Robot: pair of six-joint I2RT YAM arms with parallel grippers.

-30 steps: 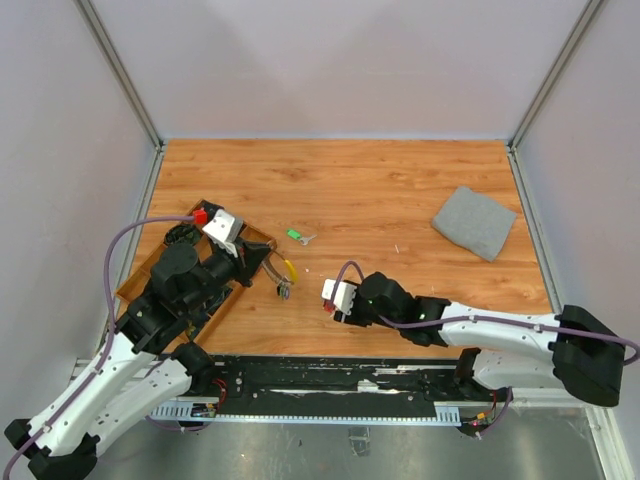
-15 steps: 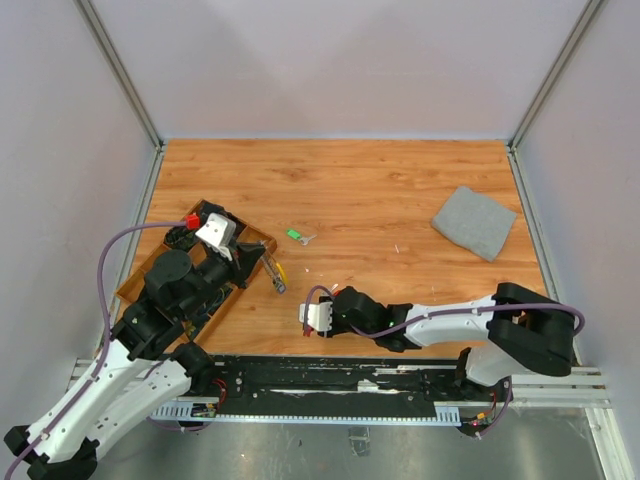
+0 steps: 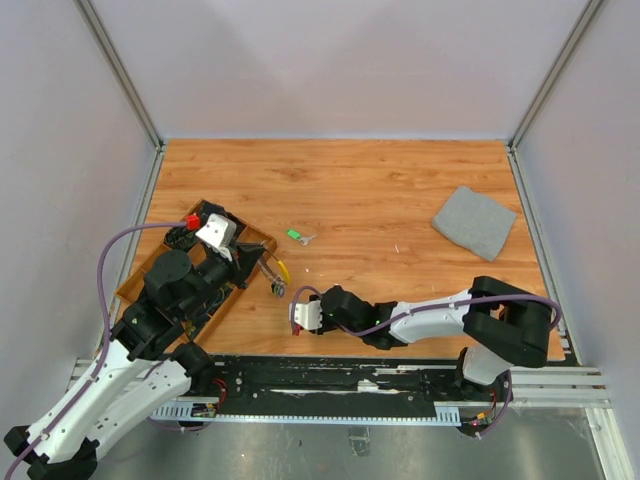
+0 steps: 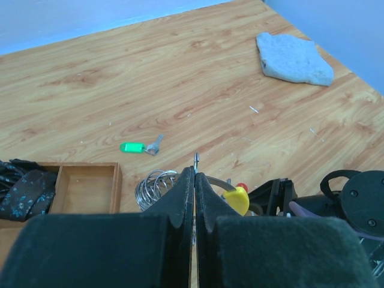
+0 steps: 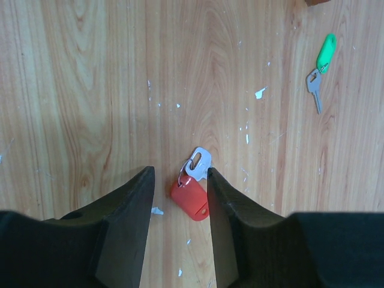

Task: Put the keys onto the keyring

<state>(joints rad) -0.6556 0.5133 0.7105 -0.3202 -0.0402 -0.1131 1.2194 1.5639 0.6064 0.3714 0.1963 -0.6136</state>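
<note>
My left gripper (image 4: pixel 195 173) is shut on the thin silver keyring (image 4: pixel 195 158), whose edge sticks up past the fingertips. A yellow-headed key (image 4: pixel 238 200) hangs off it on the right, and a coiled wire ring (image 4: pixel 155 186) lies just left. From above, the left gripper (image 3: pixel 268 272) stands beside the tray with the yellow key (image 3: pixel 285 268). My right gripper (image 5: pixel 180 174) is open and straddles a red-headed key (image 5: pixel 193 197) on the wood. Its right finger touches the silver key head (image 5: pixel 198 162). A green-headed key (image 3: pixel 296 236) lies apart on the table.
A wooden tray (image 3: pixel 143 283) with dark items sits under the left arm. A grey cloth square (image 3: pixel 474 222) lies at the far right. The right arm (image 3: pixel 430 315) stretches low along the near edge, its wrist close to the left gripper. White specks dot the wood (image 5: pixel 260 93).
The right arm has swung left along the near edge, bringing its gripper close to the left gripper, with its elbow opening out. The left gripper shifted slightly and stays shut.
</note>
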